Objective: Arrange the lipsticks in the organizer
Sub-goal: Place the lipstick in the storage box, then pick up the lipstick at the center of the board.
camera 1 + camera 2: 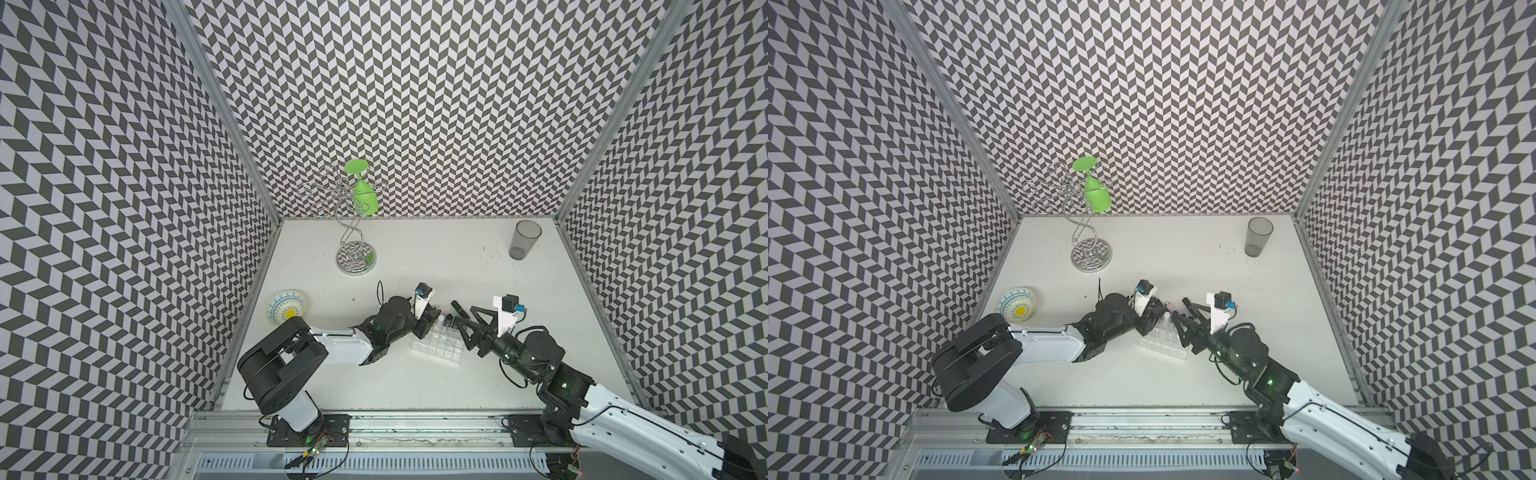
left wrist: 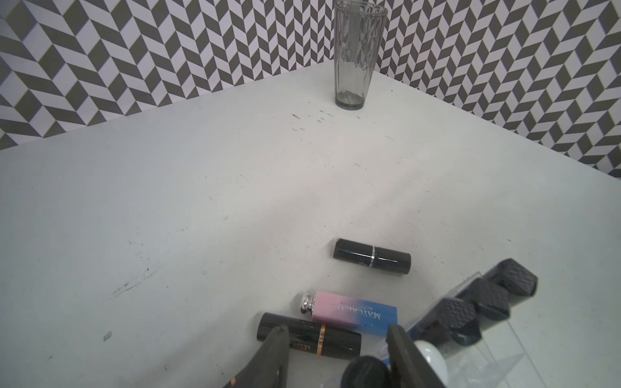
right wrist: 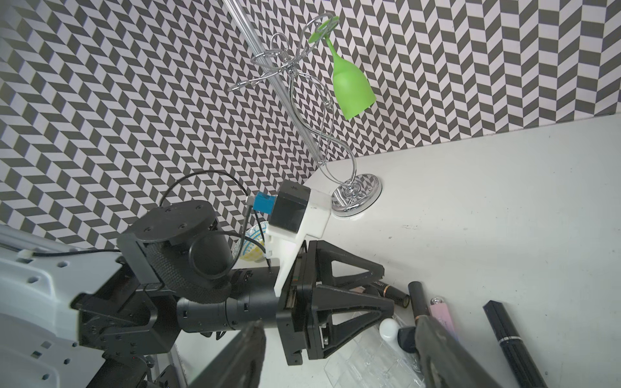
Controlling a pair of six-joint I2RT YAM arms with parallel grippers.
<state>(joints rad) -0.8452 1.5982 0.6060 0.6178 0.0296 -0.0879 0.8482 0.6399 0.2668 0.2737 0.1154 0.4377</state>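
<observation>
Chevron walls box in the desk (image 1: pixel 415 395). Left claw (image 2: pixel 336 336), jaws parted, straddles a black tube (image 2: pixel 366 371) seemingly seated in the organizer (image 1: pixel 440 347), lower middle in both top views; lift straight up, clear of its cap. Right claw (image 3: pixel 339 322) gapes empty. Three textured lipsticks (image 2: pixel 489 295) fill neighbouring cells; four loose tubes (image 2: pixel 353 310) lie beside; tumbler (image 2: pixel 356 57) looks empty.

White scuffed table (image 2: pixel 168 218). Lying on it at left gripper (image 2: pixel 336 331) fingertips: black gold-band lipstick (image 2: pixel 309 339). Pink/blue lipstick (image 2: pixel 353 310) just beyond it, black silver-band lipstick (image 2: pixel 372 256) further out. Clear organizer (image 1: pixel 440 351) just beside fingers. Grey tumbler (image 2: pixel 356 57) upright, far ahead of fingers. Patterned bowl (image 1: pixel 286 306) & wire rack base (image 1: pixel 356 259) well apart from fingers.
</observation>
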